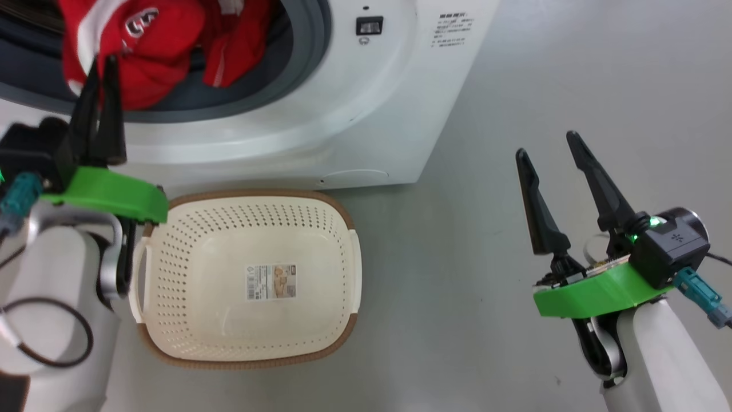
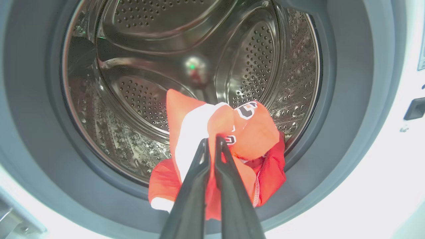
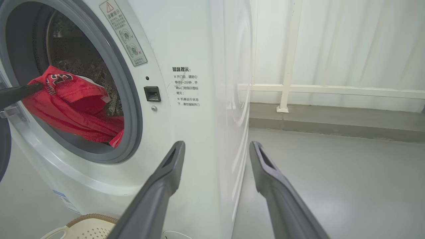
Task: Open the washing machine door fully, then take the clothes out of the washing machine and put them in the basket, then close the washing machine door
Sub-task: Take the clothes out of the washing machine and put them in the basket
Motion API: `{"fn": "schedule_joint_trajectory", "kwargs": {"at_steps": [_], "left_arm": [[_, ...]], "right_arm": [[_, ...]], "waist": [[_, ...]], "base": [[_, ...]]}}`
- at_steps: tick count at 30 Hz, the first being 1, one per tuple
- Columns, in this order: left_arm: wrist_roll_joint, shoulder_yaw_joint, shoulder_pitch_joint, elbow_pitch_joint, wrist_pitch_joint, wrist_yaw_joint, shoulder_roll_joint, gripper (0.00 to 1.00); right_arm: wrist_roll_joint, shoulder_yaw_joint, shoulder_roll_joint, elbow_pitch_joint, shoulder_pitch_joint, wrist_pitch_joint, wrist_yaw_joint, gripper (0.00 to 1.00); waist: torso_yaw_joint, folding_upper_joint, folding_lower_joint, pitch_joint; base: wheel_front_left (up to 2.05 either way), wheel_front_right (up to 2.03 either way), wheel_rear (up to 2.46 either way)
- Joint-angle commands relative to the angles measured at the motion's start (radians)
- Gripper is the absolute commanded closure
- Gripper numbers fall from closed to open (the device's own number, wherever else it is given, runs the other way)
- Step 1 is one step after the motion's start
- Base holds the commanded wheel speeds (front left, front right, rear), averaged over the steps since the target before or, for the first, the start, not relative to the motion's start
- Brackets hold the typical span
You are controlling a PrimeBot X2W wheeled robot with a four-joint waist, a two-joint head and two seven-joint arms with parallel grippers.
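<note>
I'm working at the front-loading washing machine [image 1: 354, 103], mouth open. The cream basket [image 1: 189, 252] is sitting just before it. The red clothes [image 1: 154, 57] are bunching at its lower lip, my left gripper [image 1: 102, 60] clamping a fold. I'm planning an outward draw, lifting clear of that lip. My right gripper [image 1: 546, 143] is idling wide open, empty, to the machine's right.

Red against white
Red clothes [image 2: 255, 132] with white panels at the dark left hand [image 2: 211, 139]; below it a cream, perforated basket [image 1: 229, 220], brown-rimmed; washing machine [image 1: 372, 114] white.
</note>
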Motion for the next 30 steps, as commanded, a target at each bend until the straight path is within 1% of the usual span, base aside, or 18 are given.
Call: {"fn": "schedule_joint_trajectory", "kwargs": {"at_steps": [1,8,13,19,22,25,30], "left_arm": [[-0.008,0.035,0.036,-0.051,-0.012,0.014,0.036,1.00],[-0.024,0.026,0.163,-0.170,0.006,0.026,0.024,1.00],[-0.039,0.017,0.257,-0.288,0.062,0.039,0.022,1.00],[-0.047,0.017,0.365,-0.441,0.127,0.071,0.033,1.00],[-0.065,0.021,0.413,-0.500,0.159,0.084,0.028,1.00],[-0.093,0.017,0.451,-0.513,0.183,0.086,0.014,1.00],[-0.136,0.010,0.471,-0.468,0.191,0.074,-0.013,1.00]], "right_arm": [[-0.003,0.017,0.003,-0.018,0.038,-0.006,0.006,0.00],[-0.005,0.018,0.003,-0.012,0.069,-0.006,0.006,0.00],[-0.001,0.018,0.003,-0.005,0.091,-0.006,0.006,0.00],[-0.002,0.014,0.003,-0.002,0.114,-0.006,0.006,0.00],[-0.003,0.010,0.003,-0.004,0.121,-0.006,0.006,0.00],[-0.005,0.008,0.003,-0.009,0.126,-0.006,0.006,0.00],[-0.006,0.012,0.003,-0.016,0.119,-0.006,0.006,0.00]], "waist": [[0.016,0.0000,0.0000,-0.044],[0.023,0.0000,0.0000,-0.112],[0.020,0.0000,0.0000,-0.159],[0.020,0.0000,0.0000,-0.198],[0.021,0.0000,0.0000,-0.205],[0.021,0.0000,0.0000,-0.203],[0.018,0.0000,0.0000,-0.179]], "base": [[0.00,0.00,0.00],[0.00,0.00,0.00],[0.00,0.00,0.00],[0.00,0.00,0.00],[0.00,0.00,0.00],[0.00,0.00,0.00],[0.00,0.00,0.00]]}}
